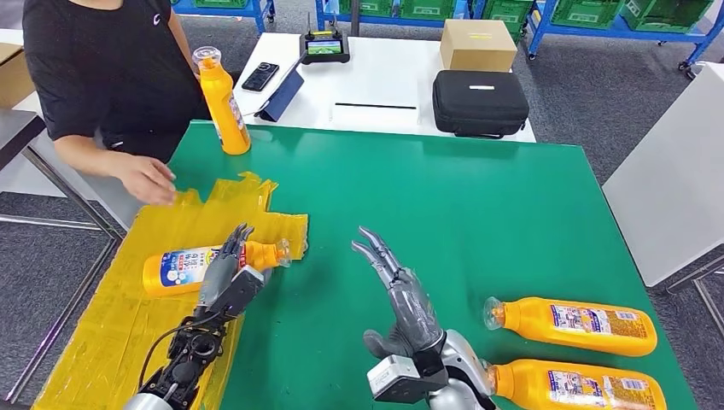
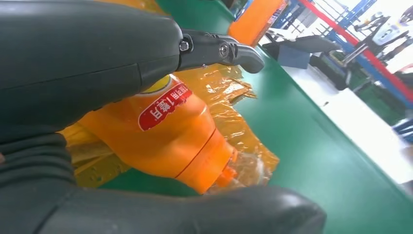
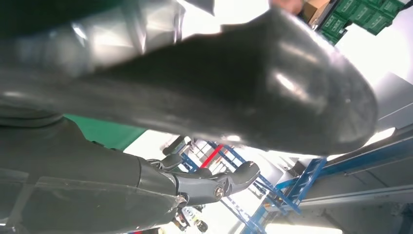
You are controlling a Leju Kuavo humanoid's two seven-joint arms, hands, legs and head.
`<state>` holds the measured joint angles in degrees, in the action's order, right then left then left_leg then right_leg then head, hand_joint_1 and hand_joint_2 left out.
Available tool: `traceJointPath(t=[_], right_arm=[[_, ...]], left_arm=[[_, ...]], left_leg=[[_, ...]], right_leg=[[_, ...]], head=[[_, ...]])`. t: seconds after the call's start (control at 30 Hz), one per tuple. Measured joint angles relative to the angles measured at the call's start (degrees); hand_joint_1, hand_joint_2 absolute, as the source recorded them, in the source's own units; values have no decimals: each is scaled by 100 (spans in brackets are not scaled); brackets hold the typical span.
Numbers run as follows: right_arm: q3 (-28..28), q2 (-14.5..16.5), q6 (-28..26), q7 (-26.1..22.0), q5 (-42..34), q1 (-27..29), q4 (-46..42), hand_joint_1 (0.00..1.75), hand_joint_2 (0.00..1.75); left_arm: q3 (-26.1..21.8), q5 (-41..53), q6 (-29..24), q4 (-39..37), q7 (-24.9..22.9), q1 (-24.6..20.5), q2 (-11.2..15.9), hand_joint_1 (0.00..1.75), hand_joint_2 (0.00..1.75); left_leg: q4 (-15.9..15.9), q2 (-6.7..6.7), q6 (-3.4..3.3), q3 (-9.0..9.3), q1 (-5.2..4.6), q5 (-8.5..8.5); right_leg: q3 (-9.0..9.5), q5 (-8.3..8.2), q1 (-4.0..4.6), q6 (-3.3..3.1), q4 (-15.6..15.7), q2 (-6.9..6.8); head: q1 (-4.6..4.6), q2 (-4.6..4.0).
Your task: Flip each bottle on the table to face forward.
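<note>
An orange bottle (image 1: pixel 183 266) with a blue-and-white label lies on its side on the yellow sheet (image 1: pixel 119 333), cap toward the table's middle. My left hand (image 1: pixel 224 278) lies over its neck end with fingers stretched out. In the left wrist view the bottle (image 2: pixel 170 131) sits between the straight fingers (image 2: pixel 219 48) and the thumb, with no firm grip to be seen. My right hand (image 1: pixel 399 295) hovers over the green table (image 1: pixel 444 188), fingers spread and holding nothing. Two more orange bottles (image 1: pixel 580 325) (image 1: pixel 580 386) lie at the near right. A fourth (image 1: pixel 224 104) stands upright at the far left corner.
A person (image 1: pixel 102 68) stands at the far left, one hand (image 1: pixel 147 179) resting at the yellow sheet's edge. Behind the green table a white table (image 1: pixel 376 85) carries a black case (image 1: pixel 480 102), a cardboard box (image 1: pixel 478 44), a phone (image 1: pixel 259 76) and a controller (image 1: pixel 324 47).
</note>
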<state>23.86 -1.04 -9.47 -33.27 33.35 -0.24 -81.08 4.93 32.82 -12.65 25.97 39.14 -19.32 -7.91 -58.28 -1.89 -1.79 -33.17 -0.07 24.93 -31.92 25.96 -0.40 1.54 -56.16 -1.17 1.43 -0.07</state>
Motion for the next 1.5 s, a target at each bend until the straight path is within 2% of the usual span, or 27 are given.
traceJointPath(t=[0.07,0.13,0.2,0.3,0.37,0.43,0.57,0.6,0.7,0.9,1.1,1.37,1.5], right_arm=[[-61,-18,-92,120,161,32,-8,0,175],[-147,-65,-195,285,350,97,-34,0,175],[-319,-196,-264,538,565,316,-216,0,175],[-969,-517,-64,889,782,1264,-1172,0,175],[-1326,-627,144,884,834,1750,-1686,0,175],[-1418,-643,207,861,858,1885,-1813,0,175],[-2331,-362,959,358,1407,3108,-3254,0,175],[-2480,-302,1033,310,1450,3208,-3432,0,175],[-2911,-121,1255,130,1491,3332,-3817,0,175],[-3749,319,1843,-510,1656,3166,-4178,0,175],[-4509,615,2557,-655,1878,3222,-4550,0,175],[-5379,644,3567,-658,2920,3400,-4623,0,175],[-5620,534,4362,-660,2630,3617,-4683,0,175]], left_arm=[[-70,-624,349,158,129,54,0,0,0],[-117,-1417,772,457,167,162,2,0,0],[-203,-2272,1162,1097,144,432,10,0,0],[-500,-3302,1550,2624,-60,1151,7,0,0],[-649,-3496,1630,3193,-175,1423,-2,0,0],[-690,-3512,1647,3323,-199,1495,-3,0,0],[-1283,-3407,1924,4628,-227,2262,-158,0,0],[-1357,-3357,1964,4774,-230,2355,-211,0,0],[-1534,-3258,2041,5109,-240,2529,-364,0,0],[-1753,-3225,2078,5532,-303,2694,-574,0,0],[-1994,-3240,2172,5788,-340,2852,-703,0,0],[-2414,-3273,2459,6099,-337,3045,-879,0,0],[-2516,-3248,2577,6122,-354,3044,-920,0,0]], left_leg=[[0,1,4,7,0,-3],[-1,3,1,5,0,-12],[-3,9,-8,-6,-1,-22],[-8,6,-13,-59,-1,-26],[-9,3,-15,-95,-1,-28],[-9,4,-16,-106,-1,-28],[-10,63,-7,-155,1,-11],[-10,68,-3,-157,2,-5],[-8,72,1,-161,4,3],[-8,73,-2,-150,4,-1],[-8,74,-5,-156,4,-5],[-8,73,-2,-164,3,2],[-8,73,-2,-165,3,3]], right_leg=[[1,0,0,0,0,1],[-2,-10,0,-4,-1,3],[-18,-20,0,-4,0,7],[-44,-20,-1,6,-1,4],[-44,-22,-2,9,-2,2],[-43,-25,-2,13,-3,3],[-114,-28,-1,18,-2,54],[-120,-25,0,16,-1,59],[-129,-22,1,12,1,70],[-156,-25,1,11,2,77],[-126,-29,0,14,1,78],[-134,-24,0,13,3,78],[-133,-24,0,13,3,78]], head=[[-1,0],[-1,0],[-1,0],[-7,0],[-16,0],[-19,0],[-10,0],[-11,0],[-13,0],[-12,0],[-12,0],[-12,0],[-11,0]])
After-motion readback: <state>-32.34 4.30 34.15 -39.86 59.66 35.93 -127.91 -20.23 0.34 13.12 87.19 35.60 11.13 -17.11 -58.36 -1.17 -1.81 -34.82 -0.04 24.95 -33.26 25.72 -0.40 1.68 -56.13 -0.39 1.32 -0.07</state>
